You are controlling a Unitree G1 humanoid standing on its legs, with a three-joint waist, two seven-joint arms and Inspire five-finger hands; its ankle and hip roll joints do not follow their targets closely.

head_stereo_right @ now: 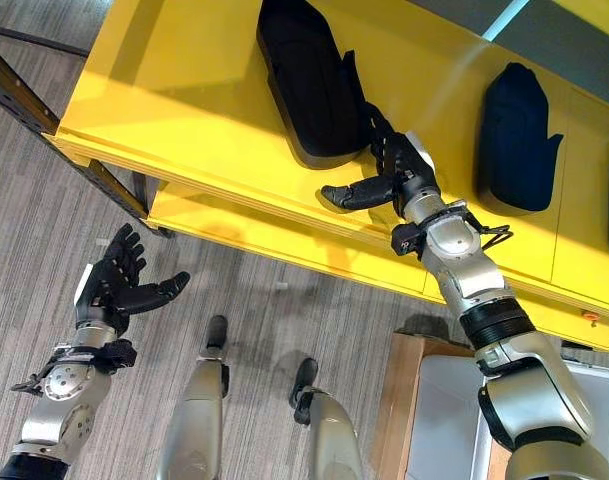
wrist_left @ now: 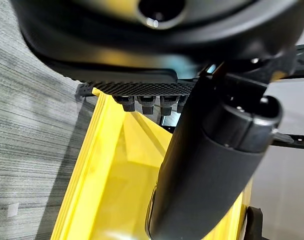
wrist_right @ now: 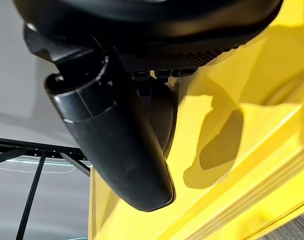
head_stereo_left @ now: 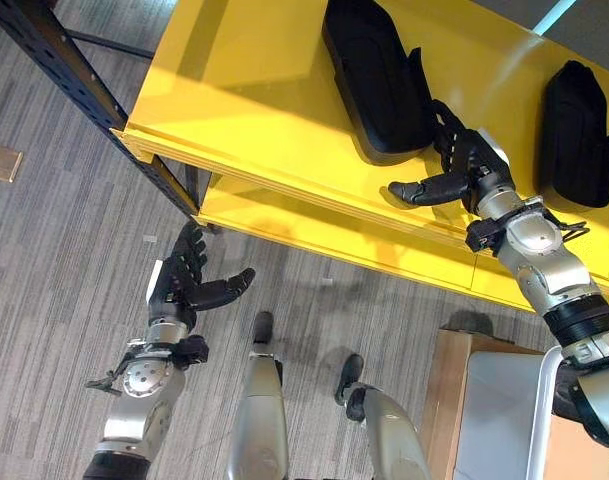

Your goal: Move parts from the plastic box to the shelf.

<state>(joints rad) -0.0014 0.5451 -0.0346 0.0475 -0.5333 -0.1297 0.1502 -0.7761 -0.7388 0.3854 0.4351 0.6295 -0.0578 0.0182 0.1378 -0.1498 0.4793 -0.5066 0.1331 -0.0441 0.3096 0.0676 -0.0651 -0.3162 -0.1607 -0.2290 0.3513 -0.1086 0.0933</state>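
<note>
A long black part (head_stereo_left: 374, 75) lies on the top board of the yellow shelf (head_stereo_left: 244, 100). My right hand (head_stereo_left: 469, 165) is over the board at the part's near end. It is open, with its fingers (head_stereo_right: 384, 145) straight beside the part and its thumb (head_stereo_right: 349, 193) spread over the yellow surface. The right wrist view shows that thumb (wrist_right: 122, 145) with the black part (wrist_right: 164, 115) just past it. A second black part (head_stereo_left: 574, 120) lies further right on the same board. My left hand (head_stereo_left: 184, 285) hangs open and empty above the floor, below the shelf's front edge.
A lower yellow board (head_stereo_left: 284, 215) runs under the top one. A dark metal upright (head_stereo_left: 54, 60) slants along the shelf's left end. At the lower right a pale plastic box (head_stereo_left: 504, 420) stands on a wooden stand (head_stereo_left: 449, 390). Grey striped carpet (head_stereo_left: 54, 260) covers the floor.
</note>
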